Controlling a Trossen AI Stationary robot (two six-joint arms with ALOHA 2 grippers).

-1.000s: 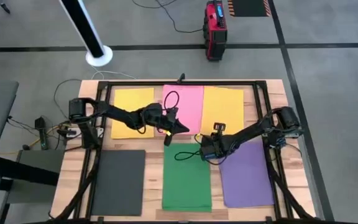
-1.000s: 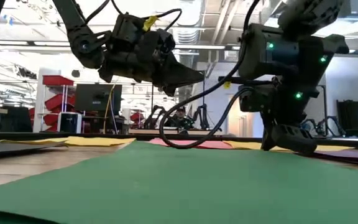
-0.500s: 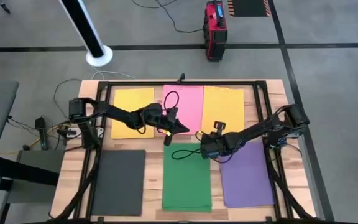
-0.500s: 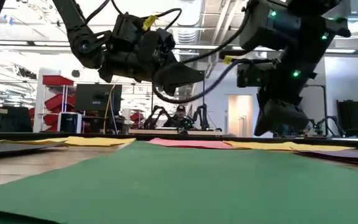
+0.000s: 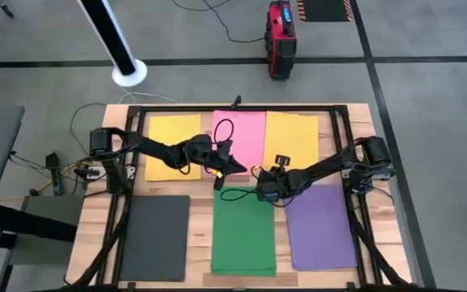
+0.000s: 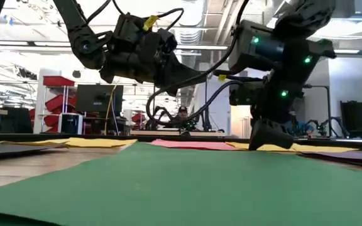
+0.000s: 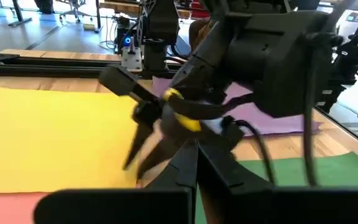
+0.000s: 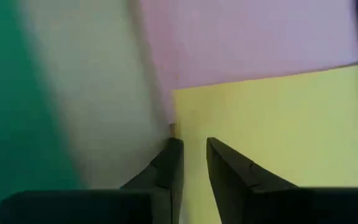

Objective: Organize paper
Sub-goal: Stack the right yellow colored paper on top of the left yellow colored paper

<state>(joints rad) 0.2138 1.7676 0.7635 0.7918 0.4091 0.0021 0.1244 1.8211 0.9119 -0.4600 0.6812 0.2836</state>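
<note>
Six sheets of paper lie flat on the wooden table. A yellow sheet [image 5: 173, 146], a pink sheet [image 5: 246, 134] and a second yellow sheet [image 5: 292, 142] form the far row. A black sheet [image 5: 154, 237], a green sheet [image 5: 243, 235] and a purple sheet [image 5: 321, 227] form the near row. My left gripper [image 5: 232, 167] hovers shut over the pink sheet's near edge. My right gripper [image 5: 264, 186] points down at the second yellow sheet's near left corner [image 8: 188, 102], its fingers a narrow gap apart with nothing between them. My right gripper [image 8: 194, 152] comes from above, pointing down, with its fingertips [image 6: 268, 143] low over the second yellow sheet beside that corner. Whether they touch the paper I cannot tell. The sheet lies flat on the table.
A black metal frame [image 5: 340, 138] runs around the table, with cables [image 5: 237, 199] hanging from the arms over the green sheet. A strip of bare wood [image 8: 92, 93] separates the two rows. Beyond the table stand a red case [image 5: 280, 36] and a white pole base [image 5: 128, 73].
My right gripper has risen off the table, gone a little toward the table's left edge, and come down again by the second yellow sheet's near left corner. The sheets lie as before.
</note>
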